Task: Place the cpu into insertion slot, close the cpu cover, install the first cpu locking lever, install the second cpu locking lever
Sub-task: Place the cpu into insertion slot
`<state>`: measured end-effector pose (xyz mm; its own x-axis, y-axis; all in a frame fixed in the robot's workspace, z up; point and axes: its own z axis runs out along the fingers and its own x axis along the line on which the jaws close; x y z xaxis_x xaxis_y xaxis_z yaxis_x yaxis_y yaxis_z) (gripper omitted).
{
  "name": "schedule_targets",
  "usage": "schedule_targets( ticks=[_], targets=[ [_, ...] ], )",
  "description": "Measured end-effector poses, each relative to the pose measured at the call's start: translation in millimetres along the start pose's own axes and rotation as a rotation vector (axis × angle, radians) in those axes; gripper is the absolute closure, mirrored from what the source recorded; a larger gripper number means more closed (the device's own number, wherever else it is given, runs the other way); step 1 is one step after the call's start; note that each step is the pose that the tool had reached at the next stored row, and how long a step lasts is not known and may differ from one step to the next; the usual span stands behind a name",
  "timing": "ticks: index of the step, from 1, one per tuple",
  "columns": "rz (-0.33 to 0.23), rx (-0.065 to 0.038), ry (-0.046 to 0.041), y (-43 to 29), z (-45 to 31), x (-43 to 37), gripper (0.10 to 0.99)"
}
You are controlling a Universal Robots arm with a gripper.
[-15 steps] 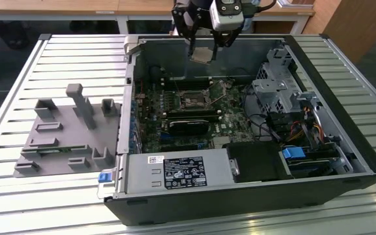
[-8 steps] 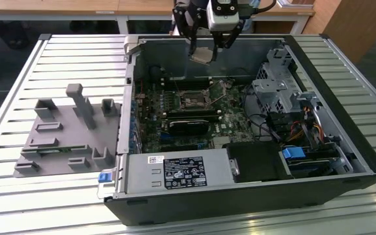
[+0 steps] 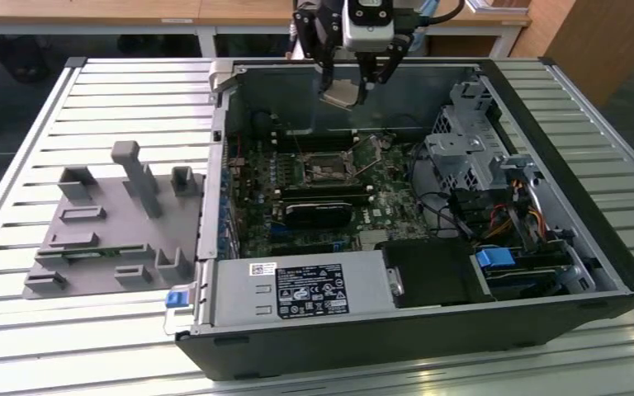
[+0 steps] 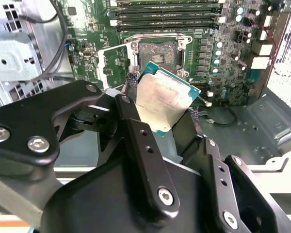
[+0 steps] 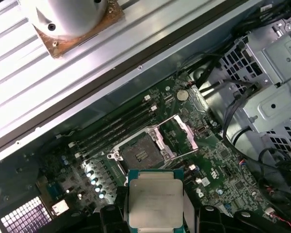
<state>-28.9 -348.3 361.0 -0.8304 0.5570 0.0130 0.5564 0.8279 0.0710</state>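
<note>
My gripper (image 3: 350,89) hangs above the far side of the open computer case (image 3: 614,272), shut on the cpu (image 3: 339,94), a small flat square chip with a silvery-beige face. In the second wrist view the cpu (image 4: 166,101) (image 5: 155,204) sits tilted between the black fingers (image 4: 136,141), well above the board. The insertion slot (image 3: 326,172) (image 4: 158,52) (image 5: 138,154) lies uncovered on the green motherboard, dark in the centre with a metal rim. The cpu cover (image 4: 114,63) (image 5: 177,136) is flipped open beside the slot.
Long black memory slots (image 4: 165,14) run next to the socket. A black fan card (image 3: 317,216), a power supply (image 3: 295,289) and a metal drive cage (image 3: 471,157) with cables crowd the case. A grey fixture (image 3: 108,223) stands on the slatted table (image 3: 30,124) at the exterior view's left.
</note>
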Motion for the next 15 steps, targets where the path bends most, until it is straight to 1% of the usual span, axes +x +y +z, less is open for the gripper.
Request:
schedule_targets(
  ticks=[8, 15],
  targets=[
    [0.097, 0.001, -0.0082, 0.1, 0.3, 0.1, 0.549],
    [0.162, 0.0, -0.0128, 0.1, 0.4, 0.1, 0.549]
  ],
)
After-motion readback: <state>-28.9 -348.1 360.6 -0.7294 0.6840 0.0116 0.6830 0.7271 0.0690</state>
